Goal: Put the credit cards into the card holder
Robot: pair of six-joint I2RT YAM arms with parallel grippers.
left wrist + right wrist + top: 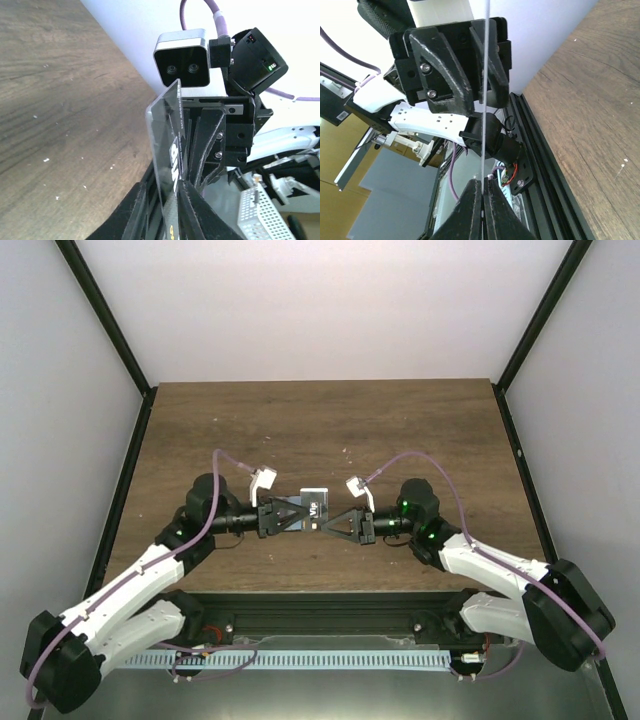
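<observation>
closest to the left wrist lens, the left gripper (172, 195) is set about one side of the dark grey card (165, 135); whether it is clamped on it cannot be told. the card is held flat in the air above the table (300, 420), its long axis seemingly running across the line between the grippers. on the right, the right gripper (482, 192) is pinched tight on the other side. the card holder is partly seen beneath the left gripper and the card, but its direction cannot be judged.
</observation>
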